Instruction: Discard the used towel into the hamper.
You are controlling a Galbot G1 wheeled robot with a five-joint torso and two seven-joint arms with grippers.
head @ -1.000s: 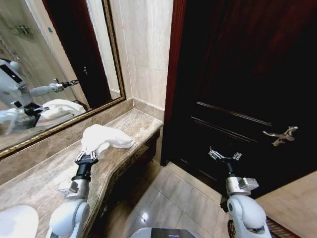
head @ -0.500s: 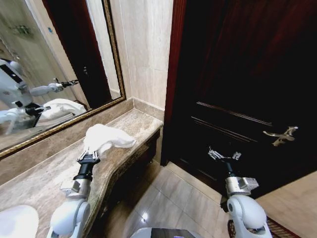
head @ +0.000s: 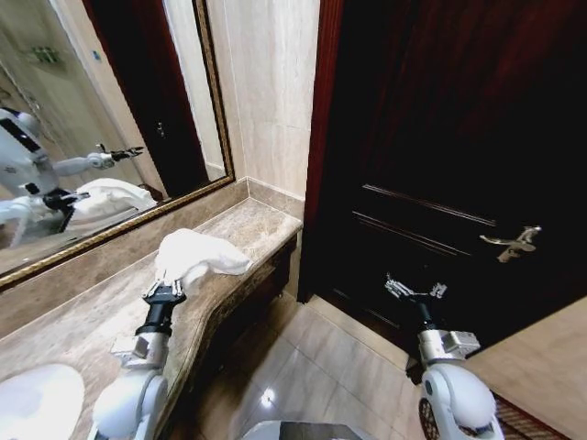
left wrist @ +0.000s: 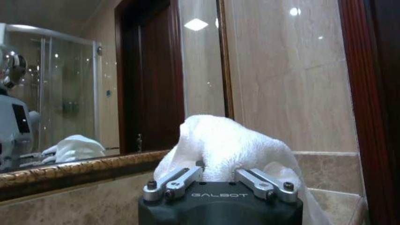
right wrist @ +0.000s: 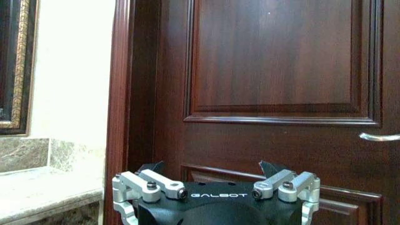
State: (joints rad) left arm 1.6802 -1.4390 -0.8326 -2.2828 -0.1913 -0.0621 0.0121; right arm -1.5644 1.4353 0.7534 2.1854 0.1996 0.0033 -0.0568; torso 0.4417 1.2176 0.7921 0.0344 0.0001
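Towel: white towel [head: 194, 258] hanging bunched from the left claw above the marble tabletop [head: 83, 330], near the mirror [head: 101, 137].
Left claw: left claw [head: 163, 291] at the towel's near edge; the wrist view shows cloth bulging between its fingers [left wrist: 172, 180], so judged to be pinching the towel.
Right claw: right claw [head: 410, 291] spread wide, holding nothing, raised before the dark door [head: 440, 156].
Risk: shallow pinch on a fold; the cloth may slip or drag along the tabletop when moved.

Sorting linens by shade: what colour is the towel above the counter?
Plain white, no pattern. The towel shows best in the left wrist view.
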